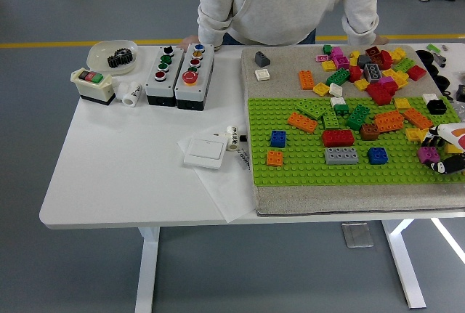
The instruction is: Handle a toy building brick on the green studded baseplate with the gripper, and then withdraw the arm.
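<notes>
Your right hand comes in at the right edge of the head view, low over the green studded baseplate. Only its fingers show, and they touch a magenta brick that sits on the baseplate's right end. You cannot tell from here whether they are closed around the brick or just resting against it; most of the hand is cut off by the picture's edge. Your left hand does not show.

Just beyond the fingers lies a yellow brick, with an orange brick farther on. Out to the fingers' left, still on the baseplate, stand a blue brick, a grey brick and a red brick, and well beyond those a small orange brick near the plate's left side.

The baseplate lies on a grey mat, where a loose heap of bricks lies on its far part. A person stands at the far side of the white worktop, both hands resting at its edge. Far off to the fingers' left sit two push-button boxes.
</notes>
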You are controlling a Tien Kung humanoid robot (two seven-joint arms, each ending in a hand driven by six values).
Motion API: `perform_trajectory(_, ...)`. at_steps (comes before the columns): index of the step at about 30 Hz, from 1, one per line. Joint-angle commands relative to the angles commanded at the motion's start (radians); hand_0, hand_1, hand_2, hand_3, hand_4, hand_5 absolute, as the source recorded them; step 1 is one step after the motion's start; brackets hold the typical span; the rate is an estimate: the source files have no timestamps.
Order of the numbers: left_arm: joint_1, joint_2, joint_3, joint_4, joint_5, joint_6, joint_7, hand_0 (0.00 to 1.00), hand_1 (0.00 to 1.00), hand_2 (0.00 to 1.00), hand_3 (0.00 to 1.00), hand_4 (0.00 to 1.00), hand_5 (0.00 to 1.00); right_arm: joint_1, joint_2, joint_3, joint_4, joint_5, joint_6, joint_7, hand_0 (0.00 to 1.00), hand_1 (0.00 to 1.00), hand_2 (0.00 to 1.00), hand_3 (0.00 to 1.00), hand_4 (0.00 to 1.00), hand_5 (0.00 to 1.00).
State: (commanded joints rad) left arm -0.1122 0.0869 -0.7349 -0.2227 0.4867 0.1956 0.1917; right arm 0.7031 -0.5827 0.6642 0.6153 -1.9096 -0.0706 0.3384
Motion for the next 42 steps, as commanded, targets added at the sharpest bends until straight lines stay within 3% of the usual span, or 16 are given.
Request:
perform_trajectory(11, 0.000, 0.002, 0.006, 0.000, -0.009, 0.000, -0.001, 0.803, 0.847, 0.845, 0.743, 0.808, 0.687, -0.004, -0.003, 0.001, 0.008, -0.001, -0.013, 0.007, 0.506, 0.492, 0.534, 0.486, 0.627, 0.346)
perform_trajectory(21, -0.001, 0.002, 0.010, 0.000, -0.016, 0.001, -0.002, 0.803, 0.847, 0.845, 0.741, 0.808, 0.686, -0.004, -0.019, 0.021, 0.059, -0.011, -0.013, 0.012, 0.505, 0.492, 0.533, 0.488, 0.641, 0.341)
perform_trajectory(33, 0.000, 0.002, 0.013, 0.001, -0.023, 0.001, -0.004, 0.803, 0.847, 0.845, 0.742, 0.811, 0.691, -0.012, -0.033, 0.020, 0.071, -0.011, -0.014, 0.013, 0.511, 0.492, 0.533, 0.488, 0.620, 0.349)
perform_trajectory(42, 0.000, 0.003, 0.012, 0.002, -0.025, 0.002, -0.005, 0.802, 0.846, 0.845, 0.742, 0.812, 0.691, -0.012, -0.057, 0.038, 0.156, -0.031, -0.022, 0.022, 0.507, 0.492, 0.532, 0.490, 0.614, 0.358)
